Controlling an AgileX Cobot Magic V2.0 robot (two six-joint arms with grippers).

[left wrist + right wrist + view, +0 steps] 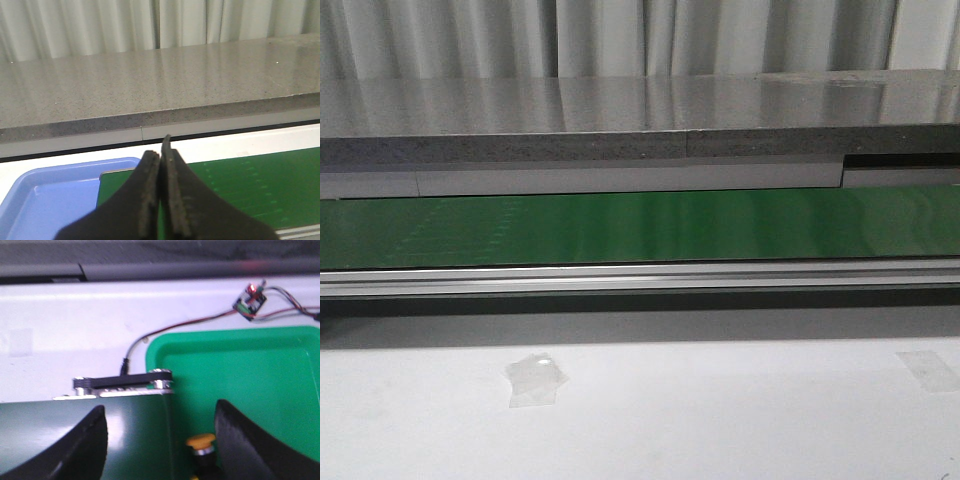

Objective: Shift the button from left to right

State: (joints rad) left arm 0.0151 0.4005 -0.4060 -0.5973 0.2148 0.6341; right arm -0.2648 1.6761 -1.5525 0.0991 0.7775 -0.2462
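The button (201,442) shows only in the right wrist view: a yellow-orange cap on a silver collar and a dark body, partly cut off by the frame edge. It stands inside the green tray (250,370), right beside the end of the dark green conveyor belt (75,415). My right gripper (161,407) is open and empty, and the button is still well below its fingers. My left gripper (160,152) is shut and empty, over the other end of the belt (240,185) beside a blue tray (45,195). Neither gripper nor the button shows in the front view.
The green belt (640,225) runs across the front view with an aluminium rail (640,277) in front and a grey stone counter (620,115) behind. Tape pieces (535,378) lie on the white table. A small circuit board (250,301) with wires lies behind the green tray.
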